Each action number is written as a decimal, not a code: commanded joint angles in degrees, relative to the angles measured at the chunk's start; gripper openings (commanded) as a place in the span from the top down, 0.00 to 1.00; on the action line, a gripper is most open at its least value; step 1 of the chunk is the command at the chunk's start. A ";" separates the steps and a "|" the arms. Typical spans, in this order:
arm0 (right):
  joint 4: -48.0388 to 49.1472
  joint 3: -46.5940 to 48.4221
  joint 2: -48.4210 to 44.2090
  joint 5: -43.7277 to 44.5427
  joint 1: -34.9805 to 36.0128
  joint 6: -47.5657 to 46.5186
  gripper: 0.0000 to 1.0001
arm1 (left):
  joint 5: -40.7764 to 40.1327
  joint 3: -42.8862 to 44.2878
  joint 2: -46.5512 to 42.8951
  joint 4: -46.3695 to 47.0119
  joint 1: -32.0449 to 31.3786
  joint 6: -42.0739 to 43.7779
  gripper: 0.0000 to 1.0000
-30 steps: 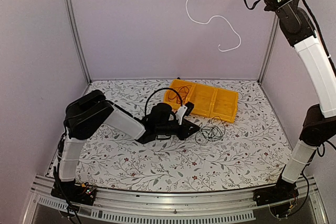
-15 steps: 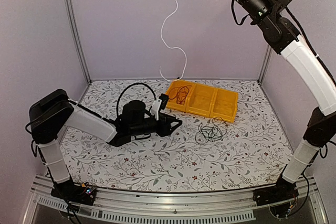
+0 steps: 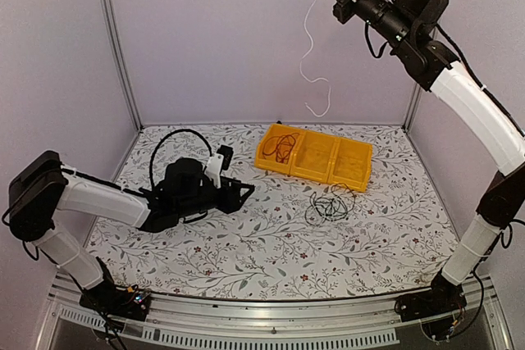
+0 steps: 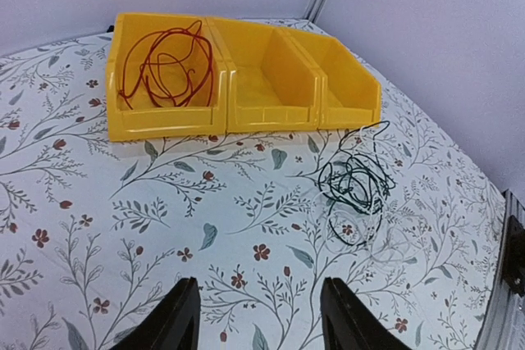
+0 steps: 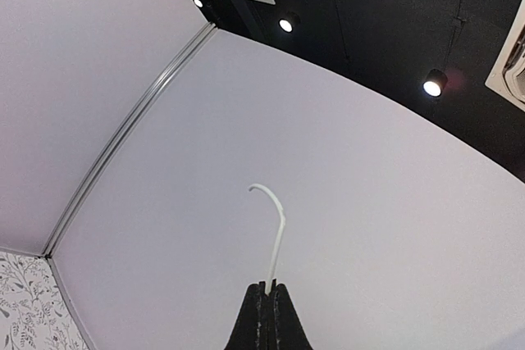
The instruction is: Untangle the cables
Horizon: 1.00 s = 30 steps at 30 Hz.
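Dangling thin, white and wavy, one cable point(image 5: 279, 235) hangs pinched in the right pincer point(image 5: 266, 286); left pincer point(image 4: 261, 286) spread.

The yellow bins point(image 4: 271, 112) look like smooth moulded plastic with a slight sheen, and they sit on a matt, floral-printed surface point(image 4: 98, 227). The white cable point(image 5: 277, 235) has a smooth, plastic-looking sheath. The rail point(image 3: 246, 327) at the near edge is ribbed bare metal.

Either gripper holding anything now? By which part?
Right gripper pinches the white cable near one end, the rest dangling. Left gripper is open, holding nothing.
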 commanded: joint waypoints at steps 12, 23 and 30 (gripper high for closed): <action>0.18 -12.52 -3.44 -0.84 -7.85 5.58 1.00 | -2.45 1.21 -3.19 -7.09 0.64 0.71 0.47; 1.39 -22.73 0.15 -2.10 -13.68 8.11 1.00 | -2.72 1.21 -2.86 -7.85 0.65 -0.17 0.47; -5.79 -23.80 7.30 -7.91 -14.69 8.05 1.00 | -2.68 1.46 -2.88 -9.60 0.65 0.20 0.47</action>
